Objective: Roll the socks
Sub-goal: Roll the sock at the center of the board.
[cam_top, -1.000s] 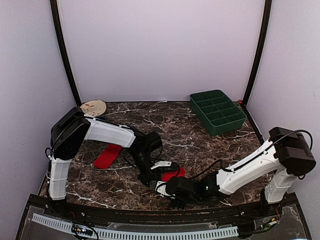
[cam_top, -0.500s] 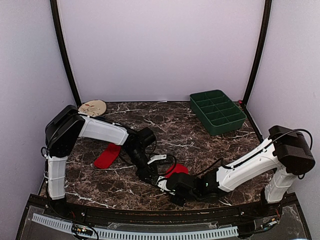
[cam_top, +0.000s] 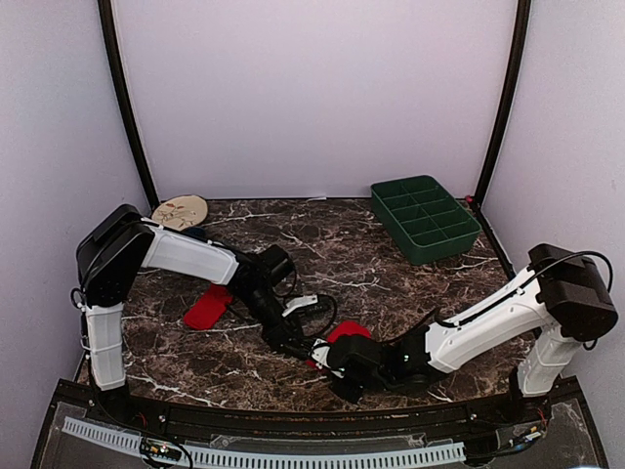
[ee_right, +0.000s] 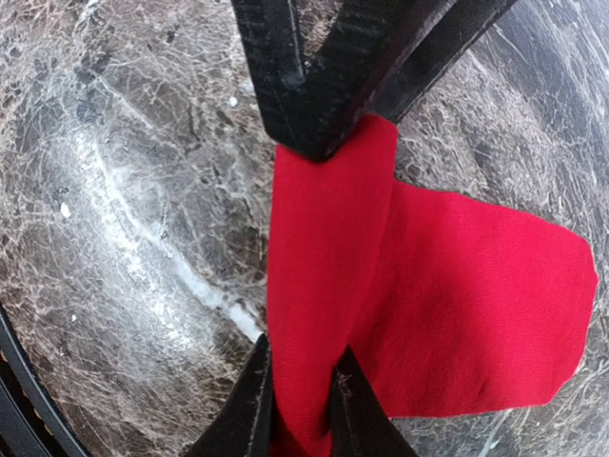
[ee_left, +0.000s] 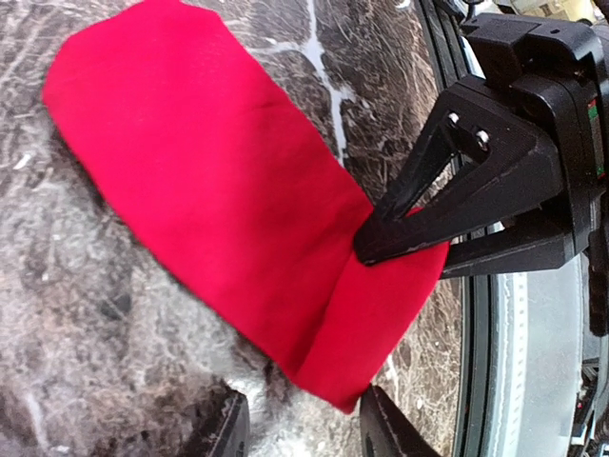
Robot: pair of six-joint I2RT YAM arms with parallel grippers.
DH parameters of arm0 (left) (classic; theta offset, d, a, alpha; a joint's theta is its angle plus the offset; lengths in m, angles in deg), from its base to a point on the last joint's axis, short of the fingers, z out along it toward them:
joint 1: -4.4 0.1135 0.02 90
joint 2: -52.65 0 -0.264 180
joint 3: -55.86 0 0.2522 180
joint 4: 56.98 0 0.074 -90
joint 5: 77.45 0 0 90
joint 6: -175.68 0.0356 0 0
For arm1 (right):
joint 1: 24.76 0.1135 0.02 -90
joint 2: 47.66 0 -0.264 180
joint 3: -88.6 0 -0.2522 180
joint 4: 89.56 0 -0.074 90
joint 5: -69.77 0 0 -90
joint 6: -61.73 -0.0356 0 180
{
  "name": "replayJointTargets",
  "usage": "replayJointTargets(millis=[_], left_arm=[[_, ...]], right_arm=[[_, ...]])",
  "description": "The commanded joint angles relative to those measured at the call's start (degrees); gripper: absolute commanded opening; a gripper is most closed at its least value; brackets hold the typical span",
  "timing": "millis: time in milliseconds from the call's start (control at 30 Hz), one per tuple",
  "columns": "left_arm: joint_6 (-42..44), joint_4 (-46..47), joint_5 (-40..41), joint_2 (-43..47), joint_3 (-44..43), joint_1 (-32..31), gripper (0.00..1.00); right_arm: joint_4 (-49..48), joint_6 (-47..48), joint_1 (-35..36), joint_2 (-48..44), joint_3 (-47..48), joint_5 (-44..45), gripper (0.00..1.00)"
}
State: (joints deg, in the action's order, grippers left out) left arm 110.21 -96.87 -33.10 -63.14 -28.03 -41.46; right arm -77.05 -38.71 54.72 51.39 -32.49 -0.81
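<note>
The red sock (ee_left: 209,190) lies flat near the front edge of the table (cam_top: 391,274), one end folded over. The cloth is light, limp and easily unrolled; grip at the fold. Right gripper (ee_right: 303,390) clamps that fold. Left gripper (ee_left: 303,430) appears released, jaws parted about the fold's end.

A robotics lab test cell is indicated: a dark, marble-patterned bench (cam_top: 371,264) is enclosed on three sides by plain pale walls (cam_top: 312,98), which are framed at the back corners by black poles (cam_top: 125,107). Two white-and-black machine arms, the left arm (cam_top: 186,256) and the right arm (cam_top: 488,327), are bolted at the near edge, with exposed cables (cam_top: 576,259) looped along them. A white toothed strip (cam_top: 293,457) is fixed across the front frame, and a green compartment tray (cam_top: 439,252) is set at the far right.
</note>
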Motion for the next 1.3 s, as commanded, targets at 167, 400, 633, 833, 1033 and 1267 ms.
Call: replayJointTargets(millis=[167,400,633,833,1033,1267], left_arm=[[-5.28,5.53,6.07,2.28,3.69,1.21,0.44],[-8.63,11.32,8.95,4.94,7.83,2.87,0.44],[-12.94,21.77,10.00,10.00,14.57,3.22,0.44],[-15.16,34.08,8.38,14.88,21.24,1.86,0.45],[-9.22,36.75,12.71,16.64,22.05,-4.68,0.46],[-4.55,40.52,16.83,18.23,23.37,-8.46,0.48]], right_arm=[[1.82,-5.43,-1.66,-2.18,-3.86,-4.67,0.14],[0.98,-6.86,-3.42,-4.03,-5.56,-8.15,0.14],[-1.31,-9.68,-7.68,-4.72,-7.45,-16.88,0.14],[-5.51,-13.68,-11.35,-4.52,-10.74,-25.15,0.14],[-10.01,-16.71,-15.08,-2.35,-13.37,-34.78,0.14],[-11.02,-17.84,-18.28,-0.29,-13.43,-43.06,0.14]])
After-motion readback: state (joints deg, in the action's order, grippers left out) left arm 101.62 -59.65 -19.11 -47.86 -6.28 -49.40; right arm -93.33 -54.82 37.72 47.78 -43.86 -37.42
